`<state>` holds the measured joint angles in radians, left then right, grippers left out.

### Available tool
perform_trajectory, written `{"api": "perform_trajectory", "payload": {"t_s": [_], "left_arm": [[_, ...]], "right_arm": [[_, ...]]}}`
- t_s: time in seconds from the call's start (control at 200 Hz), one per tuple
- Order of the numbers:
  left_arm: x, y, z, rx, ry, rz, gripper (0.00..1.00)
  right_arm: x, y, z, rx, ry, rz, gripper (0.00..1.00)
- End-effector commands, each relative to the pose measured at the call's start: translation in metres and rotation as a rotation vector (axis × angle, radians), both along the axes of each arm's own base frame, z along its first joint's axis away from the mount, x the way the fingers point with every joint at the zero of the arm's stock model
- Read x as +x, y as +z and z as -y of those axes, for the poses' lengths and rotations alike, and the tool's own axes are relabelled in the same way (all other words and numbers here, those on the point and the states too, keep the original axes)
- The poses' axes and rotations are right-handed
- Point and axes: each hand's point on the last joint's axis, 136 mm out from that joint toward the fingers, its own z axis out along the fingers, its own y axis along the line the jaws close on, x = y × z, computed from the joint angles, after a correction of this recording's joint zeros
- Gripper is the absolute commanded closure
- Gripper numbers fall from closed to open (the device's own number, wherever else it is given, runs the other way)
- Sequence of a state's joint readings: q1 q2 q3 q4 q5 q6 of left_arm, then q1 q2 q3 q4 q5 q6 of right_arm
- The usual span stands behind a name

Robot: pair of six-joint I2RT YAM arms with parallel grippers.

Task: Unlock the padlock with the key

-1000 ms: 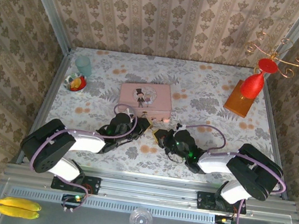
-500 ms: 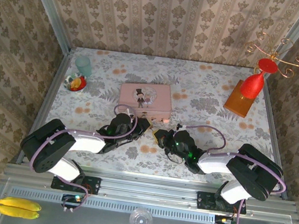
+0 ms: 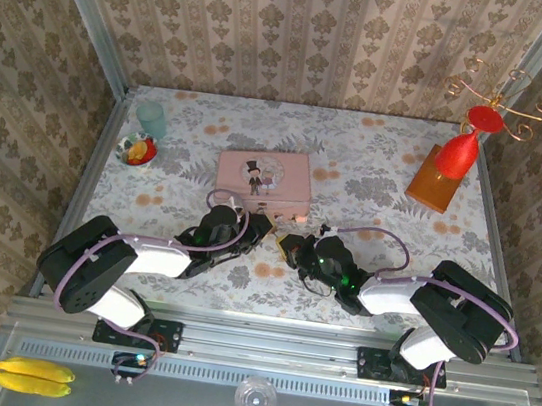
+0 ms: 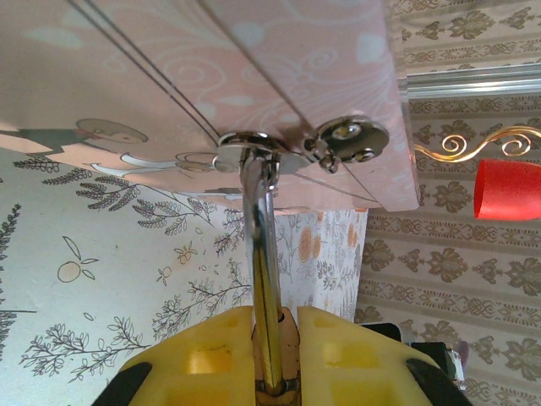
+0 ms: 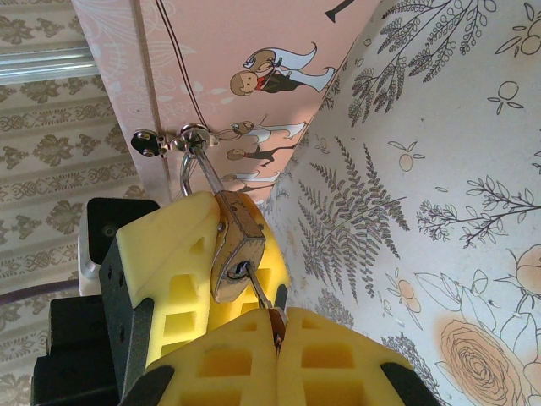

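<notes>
Clamping padlock at tin clasp with left end effector, pinching inserted key with right end effector; unmoved lately, so turn likely pending.

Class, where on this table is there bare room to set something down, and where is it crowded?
Free: between tin and orange block; behind the tin, along the back wall. Crowded: tin's front edge, where the jaws hold padlock and key.
</notes>
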<state>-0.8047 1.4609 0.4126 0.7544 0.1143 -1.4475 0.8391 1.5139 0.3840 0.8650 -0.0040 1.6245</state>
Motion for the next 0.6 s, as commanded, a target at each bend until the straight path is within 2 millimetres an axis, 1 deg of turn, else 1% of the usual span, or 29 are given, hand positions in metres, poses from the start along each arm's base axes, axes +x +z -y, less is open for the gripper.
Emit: {"api": "perform_trajectory", "payload": {"t_s": [0.0,0.395,0.595], "left_arm": [[0.0007,0.0429,0.013,-0.104,-0.032,0.122,1.0],[0.0002,0.0415,0.0155,-0.11,-0.036,0.119,1.0],[-0.0001,0.0358,0.0152,-0.096,-0.035,0.111,1.0]], "right_arm": [[0.0065,0.0079,0.0034,0.019,-0.044,0.032,1.0],[0.0063,0.0078,0.0043,0.027,-0.049,0.033,1.0],[0.0068,0.0094,0.0052,0.025,-0.05,0.038,1.0]]}}
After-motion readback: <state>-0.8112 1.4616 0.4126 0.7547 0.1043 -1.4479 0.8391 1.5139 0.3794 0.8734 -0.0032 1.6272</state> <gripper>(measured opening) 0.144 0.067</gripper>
